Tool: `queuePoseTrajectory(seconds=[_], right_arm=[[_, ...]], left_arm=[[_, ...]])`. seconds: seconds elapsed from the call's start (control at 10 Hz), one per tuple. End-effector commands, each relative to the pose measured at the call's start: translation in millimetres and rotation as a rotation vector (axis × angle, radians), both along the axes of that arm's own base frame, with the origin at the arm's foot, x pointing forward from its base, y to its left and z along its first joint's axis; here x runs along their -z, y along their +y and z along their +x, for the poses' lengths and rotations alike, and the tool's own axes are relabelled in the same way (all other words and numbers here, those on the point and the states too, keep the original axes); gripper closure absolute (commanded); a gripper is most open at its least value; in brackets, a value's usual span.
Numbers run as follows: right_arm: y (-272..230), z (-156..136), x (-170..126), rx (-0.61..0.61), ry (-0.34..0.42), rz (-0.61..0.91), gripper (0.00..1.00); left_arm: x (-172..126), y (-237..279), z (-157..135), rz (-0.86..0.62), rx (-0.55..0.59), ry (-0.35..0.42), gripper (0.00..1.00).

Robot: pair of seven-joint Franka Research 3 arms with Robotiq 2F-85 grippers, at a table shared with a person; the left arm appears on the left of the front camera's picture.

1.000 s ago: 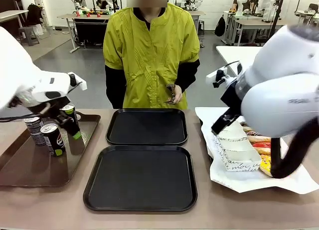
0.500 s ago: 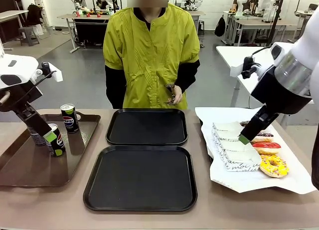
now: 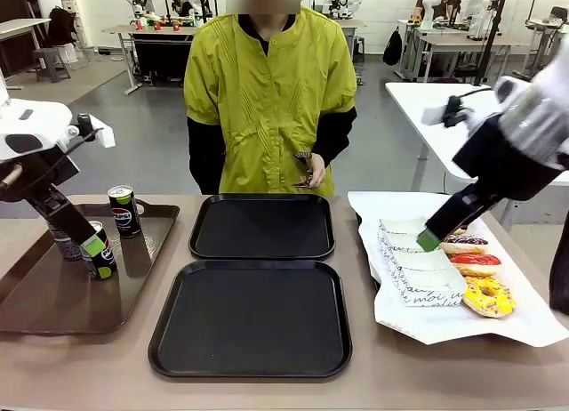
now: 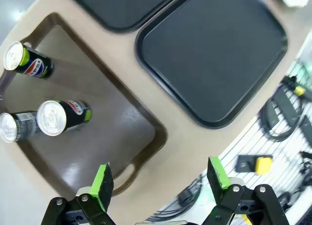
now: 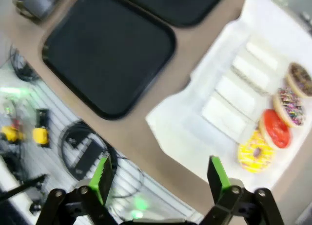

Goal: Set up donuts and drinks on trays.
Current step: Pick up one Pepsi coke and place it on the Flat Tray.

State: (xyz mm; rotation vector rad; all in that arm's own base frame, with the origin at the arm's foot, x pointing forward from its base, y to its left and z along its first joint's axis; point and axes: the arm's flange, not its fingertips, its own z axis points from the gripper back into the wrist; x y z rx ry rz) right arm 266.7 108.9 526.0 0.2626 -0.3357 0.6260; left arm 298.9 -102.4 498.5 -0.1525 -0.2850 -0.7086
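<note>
On the counter [image 3: 418, 380] two black trays [image 3: 251, 318] are laid one behind the other, flanked by a brown tray [image 3: 53, 304] where three Pepsi cans [image 3: 122, 211] stand, and by white paper [image 3: 462, 326] bearing paper holders [image 3: 418, 269] and donuts [image 3: 487, 295]. The left claw [image 4: 158, 178] is held wide and empty over the brown tray near the cans. The right claw [image 5: 158, 178] is held wide and empty above the paper.

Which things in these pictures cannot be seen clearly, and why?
Front view: the left arm covers most of one soda can.
Right wrist view: blur smears the donuts; toppings unclear.
Front view: script on the paper holders is too small to read.
</note>
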Motion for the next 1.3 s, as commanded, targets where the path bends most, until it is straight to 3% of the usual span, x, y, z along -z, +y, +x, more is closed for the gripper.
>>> queuePoseTrajectory(seconds=[0.0,0.1,0.3,0.4,0.6,0.8,1.2], right_arm=[[-63,3,35,0.135,0.195,0.518,0.00],[-98,0,52,0.201,0.258,0.687,0.00],[-156,-8,80,0.326,0.306,0.882,0.00],[-184,-13,91,0.388,0.330,0.958,0.00],[-231,-27,109,0.469,0.359,1.022,0.00],[-259,-38,115,0.498,0.340,1.058,0.00],[-289,-53,104,0.494,0.280,1.080,0.00]], left_arm=[[5,43,13,-0.386,-0.104,0.179,0.00],[15,69,15,-0.582,-0.150,0.259,0.00],[35,117,18,-0.850,-0.199,0.400,0.00],[41,142,14,-0.953,-0.226,0.426,0.00],[55,187,4,-1.056,-0.331,0.416,0.00],[60,222,-2,-1.091,-0.404,0.397,0.00],[72,261,-17,-1.086,-0.534,0.376,0.00]])
